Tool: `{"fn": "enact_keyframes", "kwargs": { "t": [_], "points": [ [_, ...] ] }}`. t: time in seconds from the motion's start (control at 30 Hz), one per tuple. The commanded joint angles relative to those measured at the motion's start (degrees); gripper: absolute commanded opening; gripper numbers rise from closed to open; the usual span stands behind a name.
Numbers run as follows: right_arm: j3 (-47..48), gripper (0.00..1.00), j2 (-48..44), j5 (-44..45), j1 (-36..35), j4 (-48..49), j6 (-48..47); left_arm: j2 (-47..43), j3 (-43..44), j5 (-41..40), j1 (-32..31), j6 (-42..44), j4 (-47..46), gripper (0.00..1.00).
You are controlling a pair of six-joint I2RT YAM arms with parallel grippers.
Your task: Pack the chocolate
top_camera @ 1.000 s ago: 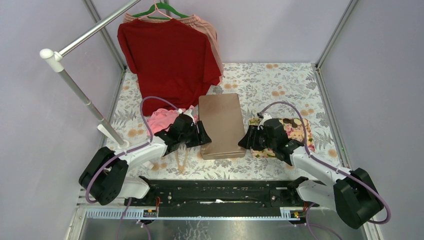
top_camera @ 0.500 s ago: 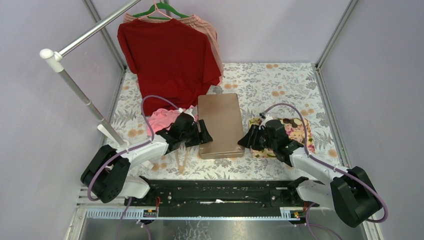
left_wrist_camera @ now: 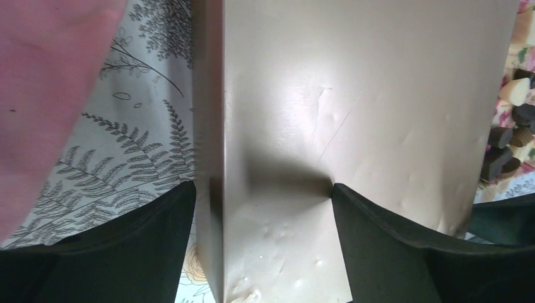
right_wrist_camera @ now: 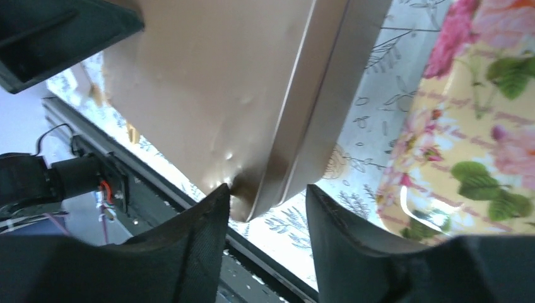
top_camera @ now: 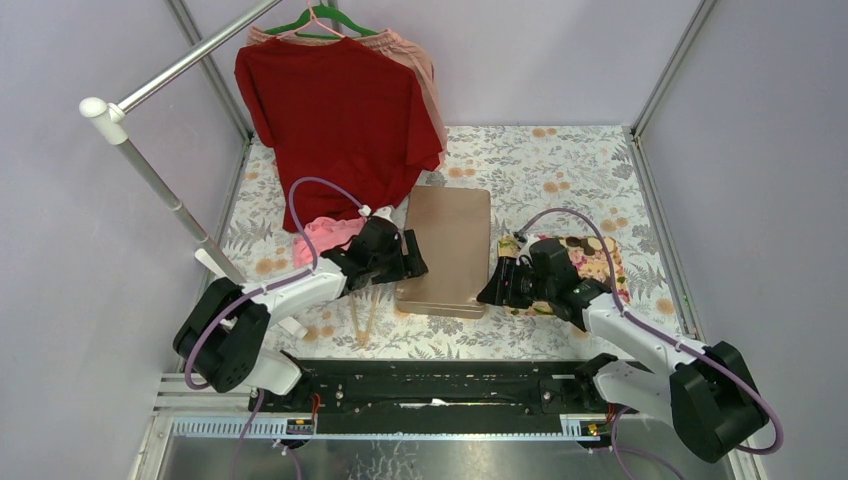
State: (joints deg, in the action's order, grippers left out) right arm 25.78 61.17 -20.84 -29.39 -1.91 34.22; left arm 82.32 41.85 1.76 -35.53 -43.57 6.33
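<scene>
A closed bronze tin box lies mid-table, slightly skewed. My left gripper is open and straddles the box's left edge, one finger outside the side wall and one on the lid; the gripper also shows in the left wrist view. My right gripper is open around the box's near right corner; in the right wrist view its left finger touches the corner. The chocolate, dark pieces and cream pieces, lies on the flower-patterned tray, which also shows in the right wrist view.
A red shirt hangs on a rail at the back left, and a slanted white pole stands on the left. A pink cloth lies just left of the left gripper. A pair of thin wooden tongs lies near the front edge.
The box has turned slightly clockwise and shifted right and back. The left gripper moved back and right along its left edge. The right gripper shifted a little nearer at the right corner.
</scene>
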Motion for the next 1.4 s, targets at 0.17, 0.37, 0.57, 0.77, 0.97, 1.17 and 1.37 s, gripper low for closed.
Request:
{"fn": "enact_keyframes", "kwargs": {
  "t": [0.17, 0.37, 0.57, 0.77, 0.97, 1.17, 1.37],
  "points": [
    [11.1, 0.62, 5.6, 5.3, 8.8, 2.3, -2.7, -1.0, 3.0, -9.5, 1.2, 4.5, 6.6, 0.91],
    [17.6, 0.57, 18.6, 1.8, 13.5, 11.3, 0.4, -0.6, 4.5, -8.6, 2.5, 3.8, 5.9, 0.93],
    [22.5, 0.5, 30.3, -0.2, 15.6, 19.8, 5.1, 2.4, 6.5, -7.4, 2.6, 3.8, 5.6, 0.93],
    [21.8, 0.44, 37.5, -3.2, 15.6, 21.8, 6.7, 4.4, 7.0, -6.7, 2.6, 4.4, 6.2, 0.92],
    [13.8, 0.37, 39.3, -4.3, 15.6, 24.4, 9.6, 4.3, 4.1, -4.9, 2.6, 3.8, 5.5, 0.88],
    [8.6, 0.33, 38.1, -3.9, 15.6, 25.4, 9.5, 4.6, 0.6, -2.8, 2.6, 2.4, 3.7, 0.86],
    [7.1, 0.33, 33.8, -5.4, 15.1, 25.0, 9.0, 6.2, -3.1, -2.0, 2.5, 1.7, 2.7, 0.79]
  ]
}}
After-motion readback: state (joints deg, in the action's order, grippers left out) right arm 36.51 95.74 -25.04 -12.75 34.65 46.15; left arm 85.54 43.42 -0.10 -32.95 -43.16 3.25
